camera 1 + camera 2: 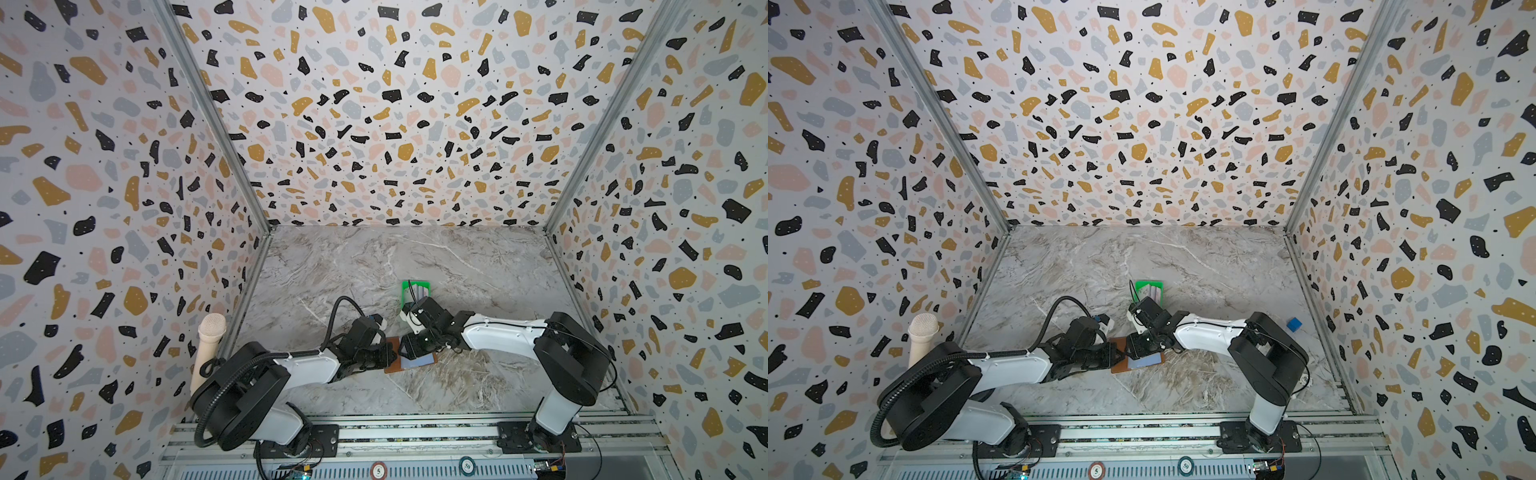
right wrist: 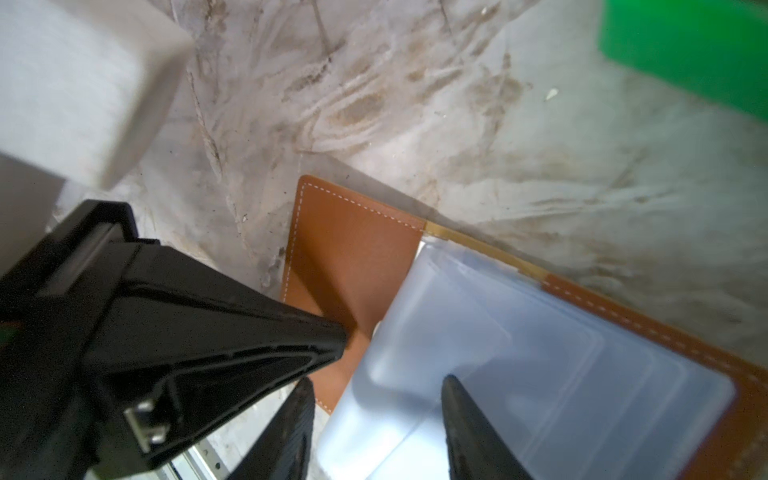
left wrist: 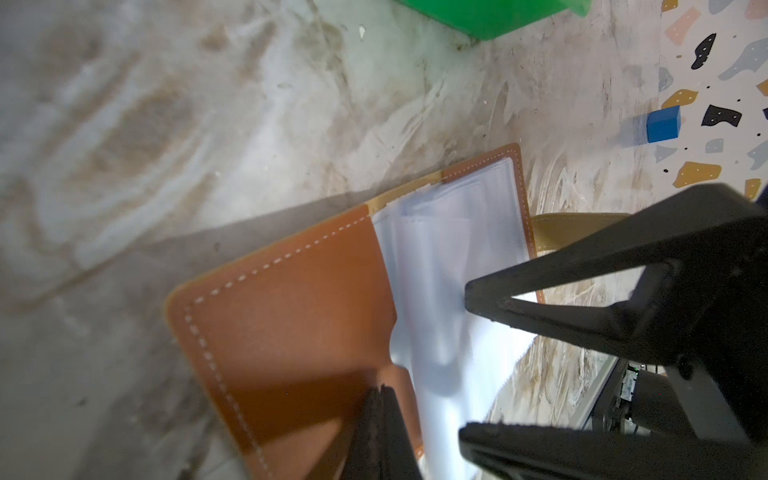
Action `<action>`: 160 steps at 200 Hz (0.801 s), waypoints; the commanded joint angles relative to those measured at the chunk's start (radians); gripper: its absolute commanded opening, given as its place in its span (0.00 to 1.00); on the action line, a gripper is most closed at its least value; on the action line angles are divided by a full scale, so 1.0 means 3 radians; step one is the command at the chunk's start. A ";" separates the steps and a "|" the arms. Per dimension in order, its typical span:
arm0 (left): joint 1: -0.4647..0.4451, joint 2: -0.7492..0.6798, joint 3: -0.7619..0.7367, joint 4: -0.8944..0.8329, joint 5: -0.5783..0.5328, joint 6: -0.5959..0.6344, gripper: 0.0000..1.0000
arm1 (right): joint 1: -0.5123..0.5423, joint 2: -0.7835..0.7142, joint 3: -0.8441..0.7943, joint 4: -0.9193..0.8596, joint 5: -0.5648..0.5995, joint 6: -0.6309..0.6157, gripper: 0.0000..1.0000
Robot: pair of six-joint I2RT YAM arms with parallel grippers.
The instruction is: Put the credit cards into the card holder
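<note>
Plainly, the left fingers (image 3: 381, 399) were pinched shut on nothing, tips pressing the card holder (image 3: 291, 316) open on the table (image 1: 478, 270), lower middle of both top views. The right fingers (image 1: 409, 353) stood half-open, empty, over its clear sleeves (image 2: 540, 353). If that press slipped, the cover might flip shut or the sleeves crumple. One holder, one green tray (image 1: 415, 283) above it holding the credit cards (image 1: 420, 292), too small to count, and one blue cube (image 1: 1294, 324).

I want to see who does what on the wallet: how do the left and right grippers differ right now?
The left gripper has its jaws shut, while the right gripper has them apart. The left gripper's tip sits on the card holder's tan leather cover, and the right gripper's fingers are over its clear plastic sleeves. Both are black and low over the open card holder, and neither holds a card.
</note>
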 commanded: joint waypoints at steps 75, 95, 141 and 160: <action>0.0323 -0.0527 0.0035 0.0035 0.0108 -0.0136 0.00 | 0.0088 0.0061 0.0155 0.0016 -0.0036 0.0002 0.51; 0.0320 -0.0439 0.0077 0.0226 0.0123 -0.0122 0.02 | 0.0103 0.0047 0.0150 0.0016 -0.0016 -0.0002 0.51; 0.0302 -0.0090 0.0254 0.0269 0.0221 0.0007 0.04 | 0.0137 0.0031 0.0143 0.0011 0.0000 -0.0033 0.50; 0.0269 -0.0023 0.0287 0.0412 0.0278 -0.0041 0.07 | 0.0146 0.0039 0.0144 0.0010 0.0012 -0.0037 0.50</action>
